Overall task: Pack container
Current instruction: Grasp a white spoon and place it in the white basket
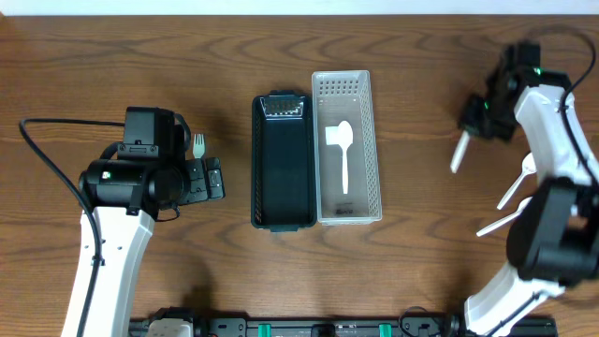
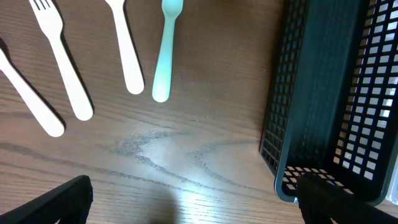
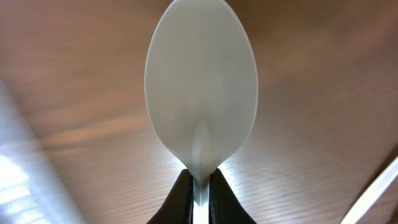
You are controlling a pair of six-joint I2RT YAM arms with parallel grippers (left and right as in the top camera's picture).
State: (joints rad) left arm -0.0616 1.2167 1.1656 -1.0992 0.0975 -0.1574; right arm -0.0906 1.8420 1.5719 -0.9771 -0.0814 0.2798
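Held spoon (image 3: 200,93) is pinched by its handle in right gripper (image 3: 200,185), jaws closed on it. White basket (image 1: 376,150) is set well to that gripper's left, long axis running away from robot; packed spoon (image 1: 341,154) is laid lengthwise inside. Left gripper (image 1: 215,178) is spread wide, nothing held

Baskets, two: one black basket (image 1: 283,187), one white basket (image 1: 367,122). In the white basket: one spoon (image 1: 342,150). Left, on the tabletop (image 1: 421,56): three white utensils (image 2: 68,68), one mint fork (image 1: 199,145). Right: two white utensils (image 1: 515,183), one a spoon (image 3: 200,93).
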